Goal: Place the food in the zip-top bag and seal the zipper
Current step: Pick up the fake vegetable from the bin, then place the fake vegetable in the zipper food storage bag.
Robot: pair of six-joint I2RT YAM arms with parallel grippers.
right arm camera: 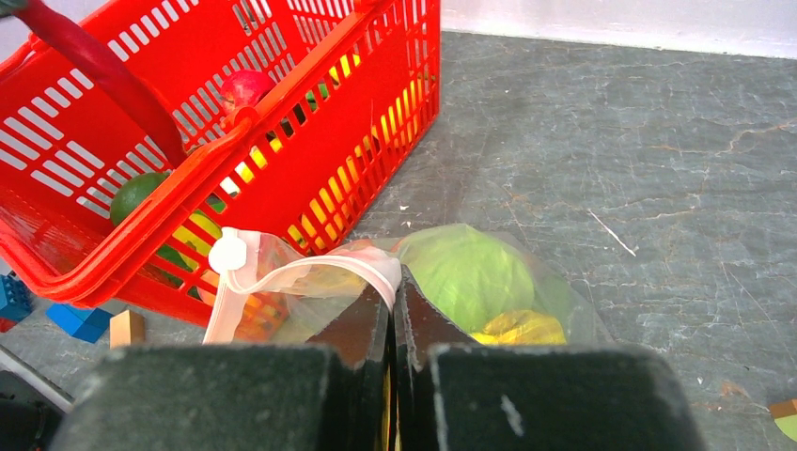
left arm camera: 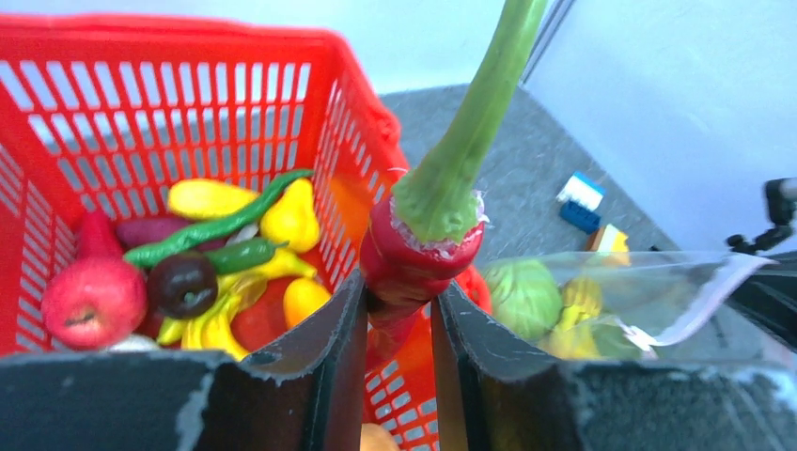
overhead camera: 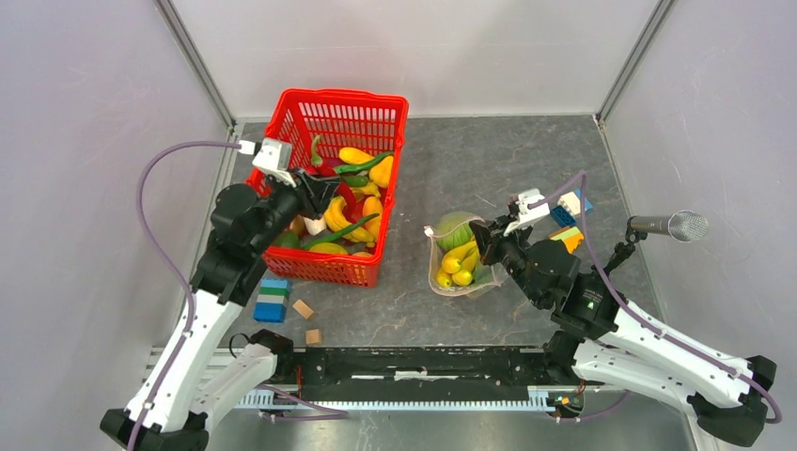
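The red toy vegetable (left arm camera: 414,258), its long green stem (left arm camera: 461,141) pointing up, is pinched at its red body between the jaws of the left pincer (left arm camera: 399,305); it hangs over the middle of the red basket (overhead camera: 348,97), which holds the rest of the loose food on the left of the table (overhead camera: 526,160). Just right of the basket lies the zip-top bag (overhead camera: 442,277), with a green cabbage ball (right arm camera: 465,272) and yellow squash-like vegetables inside; the right pincer (right arm camera: 395,291) is pressed together on the pale pink zipper (right arm camera: 310,268), lifting one lip of the mouth off the table; how wide that mouth gapes I cannot tell.

From where I stand, the step is the carry to the bag, and it looks best done high and slow; the vegetable should clear the basket's right rim before it travels right, then come down over the raised lip rather than against it. The stem is long, so I would lead with the red end and tilt it in, or the stem may catch the strip and drag the soft bag; the jaws should part only once the red body is below the zipper. The right pincer needs only to hold the lip up and steady; a tug could spill the yellow vegetables.
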